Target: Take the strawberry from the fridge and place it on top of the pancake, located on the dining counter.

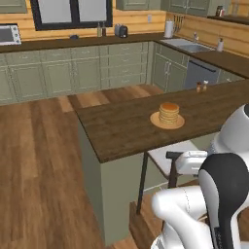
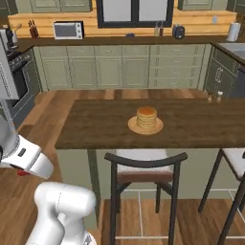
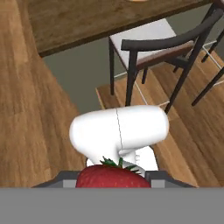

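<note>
While gripping strawberry (image 3: 113, 177) | claw (image 3: 113, 180) closed | pancake (image 2: 146, 117) bare

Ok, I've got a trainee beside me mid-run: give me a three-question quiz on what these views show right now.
1. True or false: the strawberry sits between the fingers of the gripper in the hand view.
2. Multiple choice: the pancake stack rests on
A) a bare patch of floor
B) a round tan plate on the dining counter
C) the seat of the chair
3. Fill in: in the right base view, the chair with the curved dark backrest stands directly in ___ of the counter, below the pancake.

Key: 1 true; 2 B; 3 front.
</note>
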Tool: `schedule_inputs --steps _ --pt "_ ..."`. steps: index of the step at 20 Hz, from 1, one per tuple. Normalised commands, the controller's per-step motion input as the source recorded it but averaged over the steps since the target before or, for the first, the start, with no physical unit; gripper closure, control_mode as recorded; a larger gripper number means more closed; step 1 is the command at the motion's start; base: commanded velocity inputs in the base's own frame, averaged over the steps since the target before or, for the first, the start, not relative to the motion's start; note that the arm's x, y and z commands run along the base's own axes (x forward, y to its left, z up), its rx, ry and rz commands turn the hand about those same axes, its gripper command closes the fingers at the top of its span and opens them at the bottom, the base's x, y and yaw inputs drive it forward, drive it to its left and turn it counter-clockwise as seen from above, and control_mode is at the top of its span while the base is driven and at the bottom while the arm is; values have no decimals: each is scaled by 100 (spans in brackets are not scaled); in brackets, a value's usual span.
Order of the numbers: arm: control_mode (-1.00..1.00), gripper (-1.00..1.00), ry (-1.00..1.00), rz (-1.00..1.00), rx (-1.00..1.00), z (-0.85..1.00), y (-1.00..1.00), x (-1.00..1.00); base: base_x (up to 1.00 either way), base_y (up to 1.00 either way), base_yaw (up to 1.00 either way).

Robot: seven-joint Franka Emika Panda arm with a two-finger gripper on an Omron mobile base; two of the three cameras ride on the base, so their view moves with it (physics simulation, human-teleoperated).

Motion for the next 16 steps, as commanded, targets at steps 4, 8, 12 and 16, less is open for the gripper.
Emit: schedule_inputs --steps 4,8,12,16 --pt "100 100 0 0 0 0 0 0 3 -100 41" --pt "100 100 0 0 0 0 0 0 0 -100 21" --pt "100 100 0 0 0 0 0 0 24 -46 19" --pt "100 100 0 0 0 0 0 0 75 -1 10"
